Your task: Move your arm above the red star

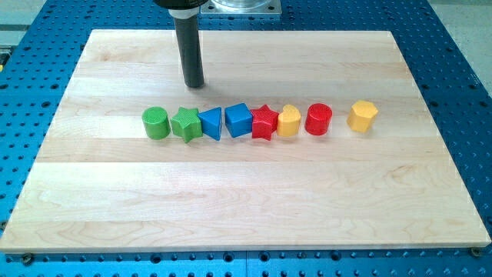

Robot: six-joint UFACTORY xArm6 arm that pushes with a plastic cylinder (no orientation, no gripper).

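The red star (264,122) lies in a row of blocks across the middle of the wooden board (246,200), between a blue cube (238,119) on its left and a yellow heart-like block (289,121) on its right, touching both. My tip (194,84) rests on the board toward the view's top, up and to the left of the red star, above the green star (186,124) and blue triangle (211,123).
A green cylinder (156,123) ends the row at the view's left. A red cylinder (318,119) and a yellow hexagon (362,116) stand at the row's right. A blue perforated table (461,92) surrounds the board.
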